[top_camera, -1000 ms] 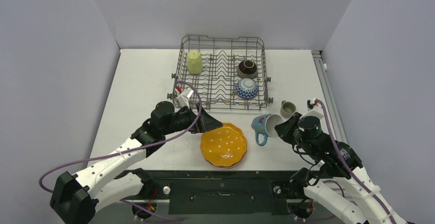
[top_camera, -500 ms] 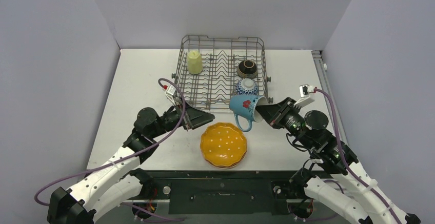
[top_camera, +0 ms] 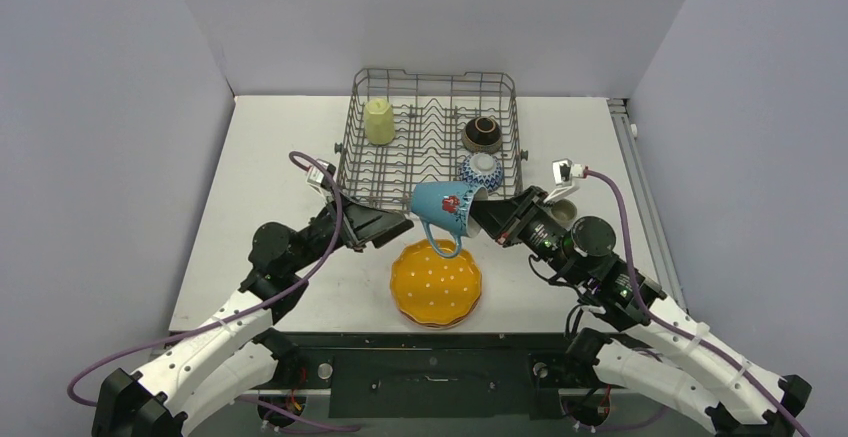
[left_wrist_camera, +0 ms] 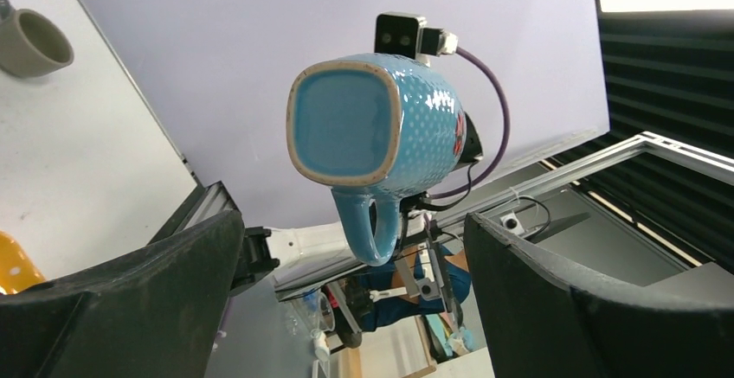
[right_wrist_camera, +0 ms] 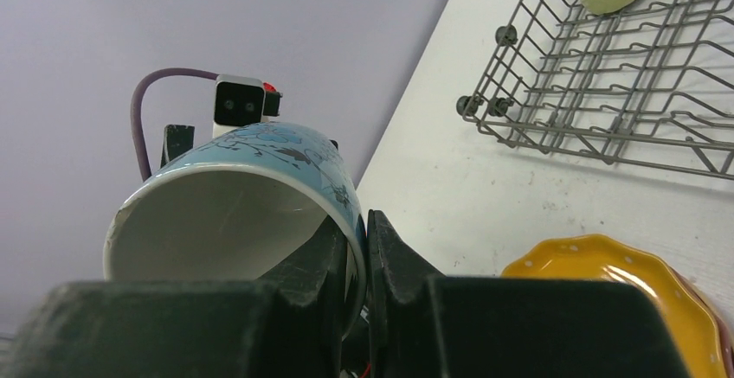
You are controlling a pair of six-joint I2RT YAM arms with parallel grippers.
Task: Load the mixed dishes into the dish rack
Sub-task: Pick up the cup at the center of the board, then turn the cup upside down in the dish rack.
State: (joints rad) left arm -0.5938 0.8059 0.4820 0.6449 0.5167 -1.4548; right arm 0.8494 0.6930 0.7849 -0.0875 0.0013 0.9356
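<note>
My right gripper is shut on the rim of a blue flowered mug, one finger inside and one outside. It holds the mug tilted in the air between the dish rack's front edge and the stacked orange dotted plate. My left gripper is open just left of the mug and faces its base without touching it. The rack holds a pale-yellow mug, a dark brown bowl and a blue-white bowl.
A small grey mug stands on the table right of the rack, partly behind my right arm. The rack's wheels jut from its left and right sides. Purple walls close three sides.
My right gripper has lifted the blue mug off the table and carried it left, toward the rack's front. My left arm has risen and turned, still open.
</note>
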